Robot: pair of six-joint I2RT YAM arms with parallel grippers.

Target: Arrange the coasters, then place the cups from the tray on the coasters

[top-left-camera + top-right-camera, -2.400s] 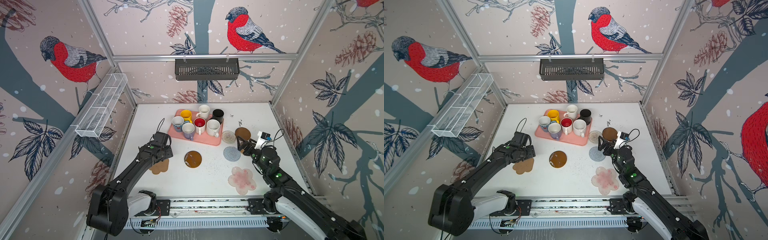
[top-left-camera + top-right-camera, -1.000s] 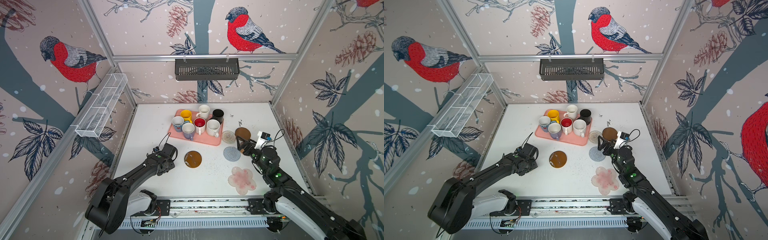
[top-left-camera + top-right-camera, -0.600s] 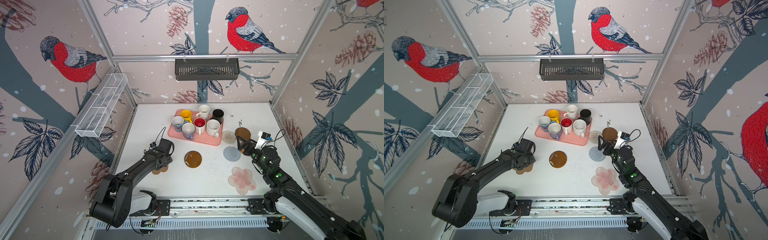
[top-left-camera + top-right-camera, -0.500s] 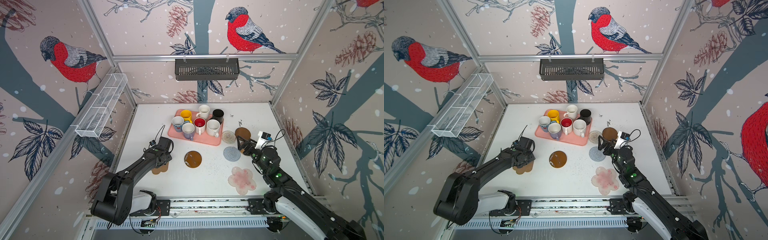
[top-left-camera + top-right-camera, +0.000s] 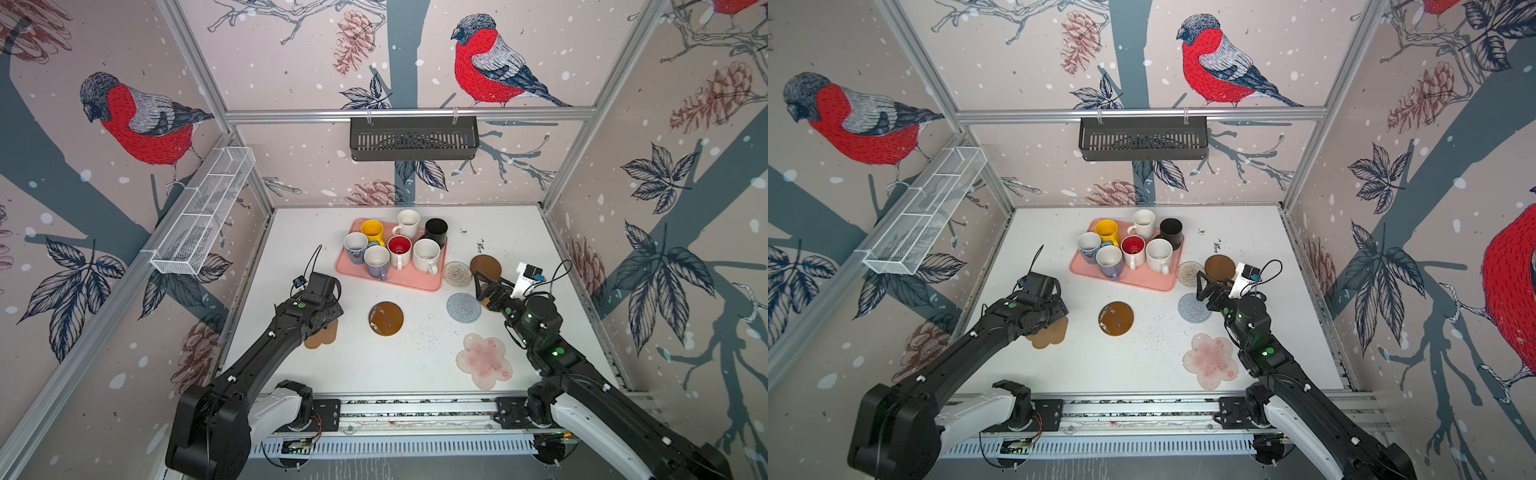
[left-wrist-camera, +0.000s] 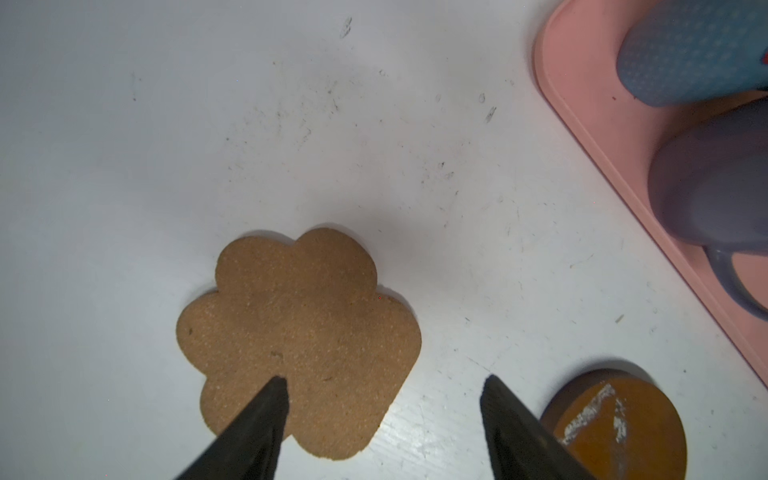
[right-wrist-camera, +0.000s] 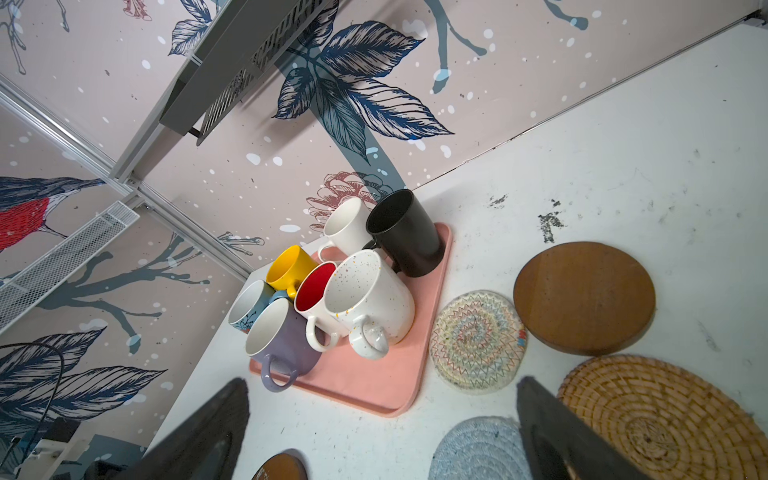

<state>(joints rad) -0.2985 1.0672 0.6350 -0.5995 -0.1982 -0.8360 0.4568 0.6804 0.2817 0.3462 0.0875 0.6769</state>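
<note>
A tan flower-shaped cork coaster (image 6: 299,332) lies flat on the table at the left (image 5: 320,337). My left gripper (image 6: 384,382) hangs open just above it, one fingertip over the cork and the other over bare table. Other coasters lie spread out: a glossy brown disc (image 5: 385,318), grey-blue crochet (image 5: 463,306), cream rope (image 5: 457,273), a brown disc (image 5: 485,266), golden rattan (image 7: 665,415) and a pink-white flower (image 5: 484,365). Several cups, among them yellow (image 5: 372,230), black (image 5: 435,230) and speckled white (image 5: 426,254), stand on the pink tray (image 5: 411,280). My right gripper (image 5: 484,286) is open and empty beside the crochet coaster.
A black slotted basket (image 5: 413,139) hangs on the back wall and a white wire shelf (image 5: 203,216) on the left wall. The enclosure walls close in the table (image 5: 361,365) on three sides. Dark specks dot the surface near the brown disc.
My left gripper's jaws have spread wider and the tan coaster now lies free on the table under them. The right arm has not moved.
</note>
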